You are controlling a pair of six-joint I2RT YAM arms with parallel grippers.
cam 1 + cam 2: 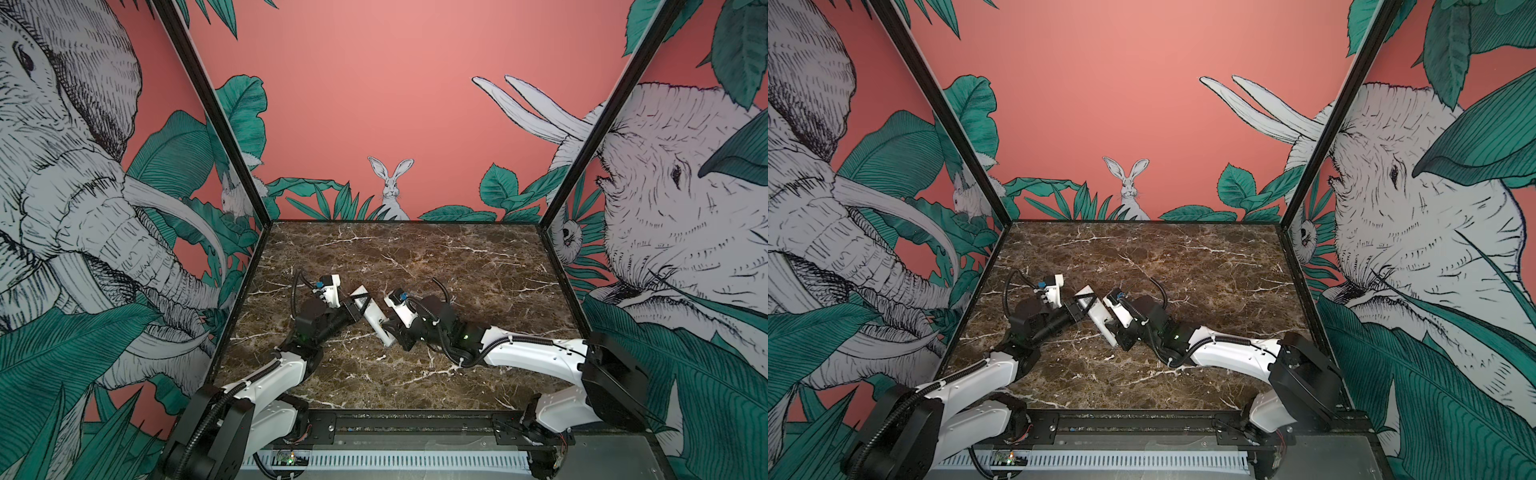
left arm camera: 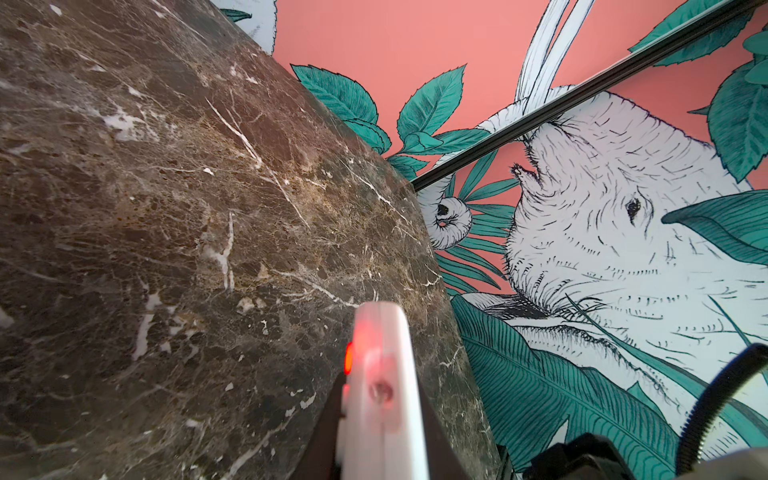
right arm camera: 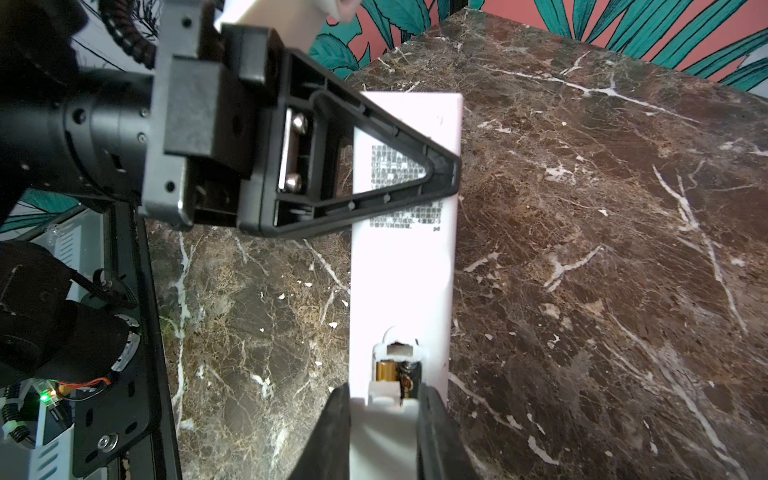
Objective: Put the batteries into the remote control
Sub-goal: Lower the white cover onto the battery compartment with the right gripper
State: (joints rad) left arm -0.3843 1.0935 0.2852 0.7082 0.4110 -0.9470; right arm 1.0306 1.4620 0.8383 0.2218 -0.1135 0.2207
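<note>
**Remote held over the table by both grippers, batteries in the bay.**

The left gripper [image 1: 365, 303] is clenched across the printed far end of the remote [image 1: 376, 318]. The right gripper [image 3: 384, 409] is clamped on the battery end, so the remote hangs between them above the table [image 1: 457, 270], back side up. In the right wrist view the batteries [image 3: 384, 370] lie in the bay [image 3: 397, 365]: one gold end is plain, the other is dark and hard to read. A white cover [image 3: 380, 390] seems only partly over them. If the arms pull or twist against each other, the smooth remote could slip from one grip. A cover pushed askew, or over a proud battery, would likely jam. If the remote tips bay-down while the cover is loose, the batteries could drop onto the dark marble.
</note>
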